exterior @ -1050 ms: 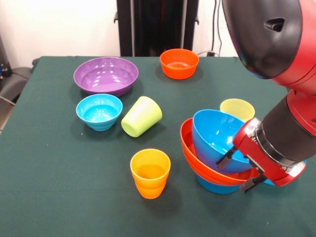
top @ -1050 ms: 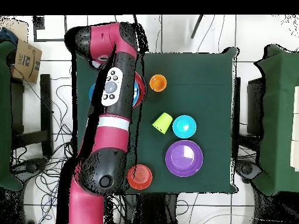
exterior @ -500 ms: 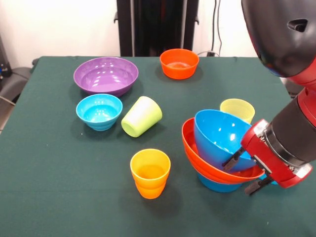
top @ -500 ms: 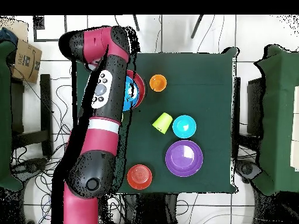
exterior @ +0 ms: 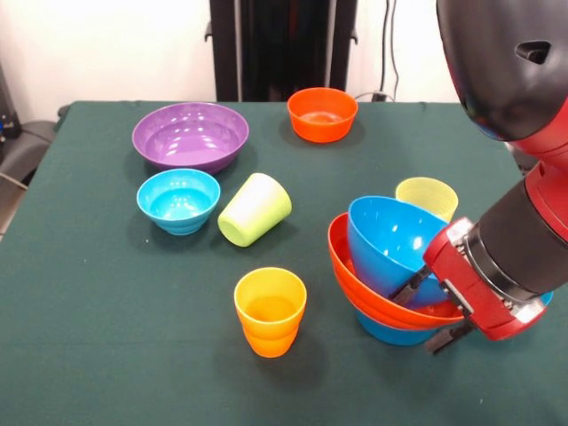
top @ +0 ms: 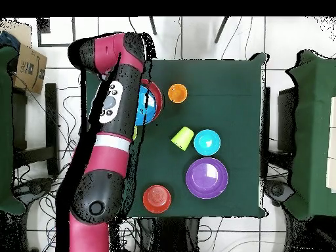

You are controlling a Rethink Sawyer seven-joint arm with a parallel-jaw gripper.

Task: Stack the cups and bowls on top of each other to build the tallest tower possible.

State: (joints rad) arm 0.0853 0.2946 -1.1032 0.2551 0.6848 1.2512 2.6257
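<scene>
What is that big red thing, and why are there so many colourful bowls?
The big red thing is a robot arm. At its end is a gripper, like a hand with two fingers. It is open, with one finger inside and one outside the rim of a tilted stack: a blue bowl sitting in a wide orange bowl, with another blue bowl underneath.

One picture looks across the green table; the other looks straight down from above.

Also on the table are a purple bowl, a small orange bowl, a small blue bowl, a green cup lying on its side, an orange cup and a yellow cup.
</scene>
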